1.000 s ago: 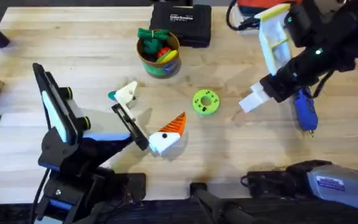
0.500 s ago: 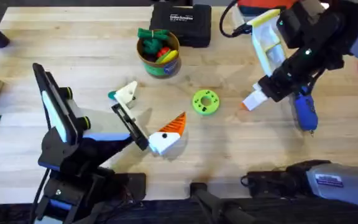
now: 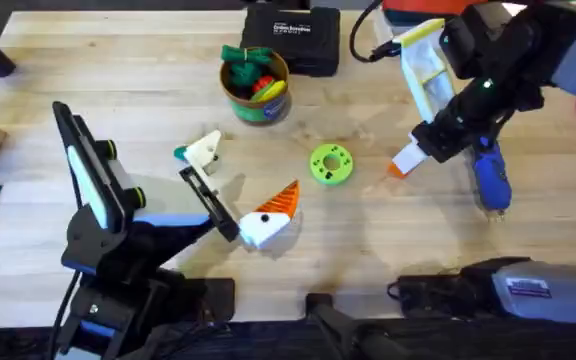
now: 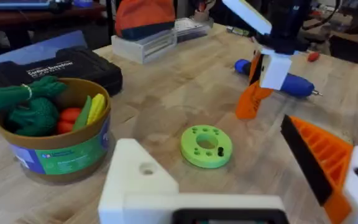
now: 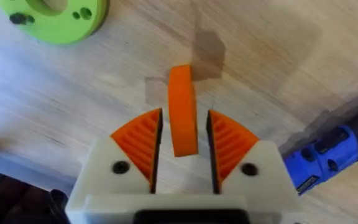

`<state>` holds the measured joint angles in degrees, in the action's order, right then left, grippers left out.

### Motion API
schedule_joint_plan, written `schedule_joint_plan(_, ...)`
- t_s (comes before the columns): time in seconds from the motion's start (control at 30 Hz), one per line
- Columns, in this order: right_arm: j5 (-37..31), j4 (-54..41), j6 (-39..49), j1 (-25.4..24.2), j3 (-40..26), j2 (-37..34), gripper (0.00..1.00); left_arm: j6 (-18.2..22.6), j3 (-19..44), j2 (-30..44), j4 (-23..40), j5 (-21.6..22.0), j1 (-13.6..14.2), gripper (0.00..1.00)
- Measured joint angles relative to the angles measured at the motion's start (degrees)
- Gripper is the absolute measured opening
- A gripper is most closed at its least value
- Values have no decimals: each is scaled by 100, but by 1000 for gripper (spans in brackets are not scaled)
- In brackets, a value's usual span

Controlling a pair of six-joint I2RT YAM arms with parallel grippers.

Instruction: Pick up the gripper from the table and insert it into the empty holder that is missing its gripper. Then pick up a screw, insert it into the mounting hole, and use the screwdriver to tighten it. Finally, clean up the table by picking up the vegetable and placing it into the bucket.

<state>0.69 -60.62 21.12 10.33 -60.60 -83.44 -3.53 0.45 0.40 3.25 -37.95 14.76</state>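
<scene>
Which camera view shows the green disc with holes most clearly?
The left wrist view: the green disc lies whole near the middle, its holes plain to see. The overhead view also shows it whole but small, between bucket and screwdriver. The right wrist view cuts it off at the edge.

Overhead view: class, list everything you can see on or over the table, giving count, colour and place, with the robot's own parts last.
table: one, pale wood, under everything
case: one, black, far edge, middle
bucket: one, tan-orange with green band, in front of the case, toys inside
vegetable: one, teal-green, left of centre, beside a white piece
disc: one, bright green, centre
gripper: one, white with orange wedge, near centre, by the holder's tip
screwdriver: one, blue, right side
orange piece: one, between the right end effector's pads
holder: one, black bar, on the left arm
right end effector: one, white and orange, between disc and screwdriver
</scene>
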Motion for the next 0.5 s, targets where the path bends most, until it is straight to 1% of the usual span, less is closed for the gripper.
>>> schedule_joint_plan(0.17,-2,-48,-2,0,0,-20,283,-1,0,0,0,0,0,985)
schedule_joint_plan(0.23,-2,-55,-2,0,0,-20,264,0,0,0,0,0,0,985)
schedule_joint_plan(0.3,-3,-89,-2,0,0,-20,294,0,0,1,0,0,0,985)
schedule_joint_plan(0.37,-2,-79,0,0,0,-20,293,0,0,0,0,0,0,985)
schedule_joint_plan(0.4,-5,-62,9,0,0,-20,245,0,0,0,0,2,0,985)
schedule_joint_plan(0.47,-22,-46,13,0,0,-20,50,-2,0,0,0,0,0,985)
schedule_joint_plan(0.5,-22,-31,11,0,0,-20,24,0,0,0,0,0,0,985)
